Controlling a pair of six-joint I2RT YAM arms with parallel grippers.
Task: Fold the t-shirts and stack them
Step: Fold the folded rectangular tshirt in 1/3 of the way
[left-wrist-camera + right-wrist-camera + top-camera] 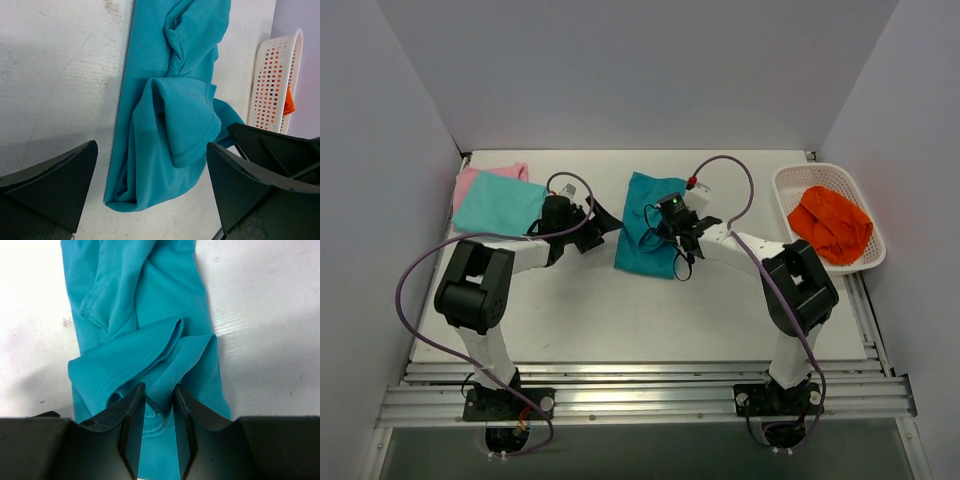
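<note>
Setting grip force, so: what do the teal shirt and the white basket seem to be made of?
The teal shirt looks like soft matte knit cloth: it creases and has stitched hems. The basket looks like rigid white plastic: moulded, perforated wall.

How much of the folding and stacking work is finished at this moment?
Done: the aqua-mint t-shirt lies folded on the pink t-shirt, back left. In hand: the right gripper pinches a fold of the crumpled teal t-shirt; the left gripper is open near it. Left: finish folding it, stack it, and perhaps the orange cloth in the basket.
</note>
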